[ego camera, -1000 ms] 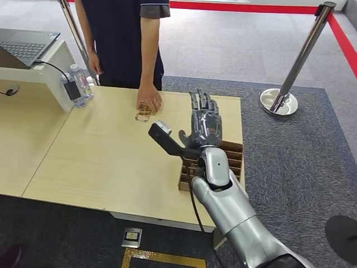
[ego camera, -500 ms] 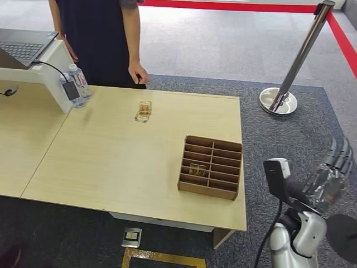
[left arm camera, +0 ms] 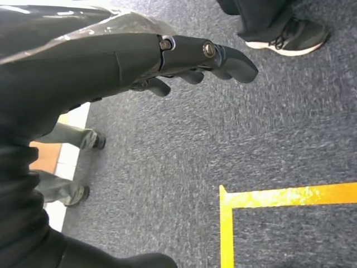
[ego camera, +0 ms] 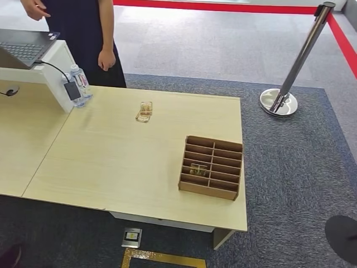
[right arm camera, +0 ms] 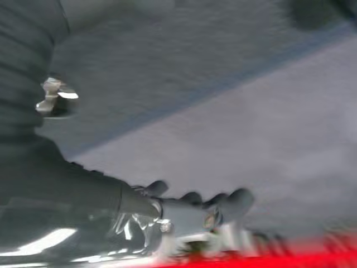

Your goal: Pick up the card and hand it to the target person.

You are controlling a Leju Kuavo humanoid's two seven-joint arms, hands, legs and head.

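A small card (ego camera: 144, 111) lies flat on the far part of the light wooden table (ego camera: 105, 162), with nothing touching it. The person (ego camera: 90, 39) in dark clothes stands at the table's far left corner, one hand hanging by the side and the other held over the laptop. My left hand (left arm camera: 168, 56) hangs over grey carpet with its fingers stretched out and nothing in them. In the blurred right wrist view my right hand (right arm camera: 185, 212) also has its fingers extended and holds nothing.
A brown divided box (ego camera: 212, 167) stands near the table's right front edge with a card (ego camera: 198, 169) in one compartment. Water bottles (ego camera: 80, 84) and a laptop (ego camera: 25, 47) on a white stand sit at the far left. A stanchion (ego camera: 290, 78) stands at the right.
My right arm has swung from over the table down to the right and out of the head view. The person took the hand off the card and stepped away to the left.
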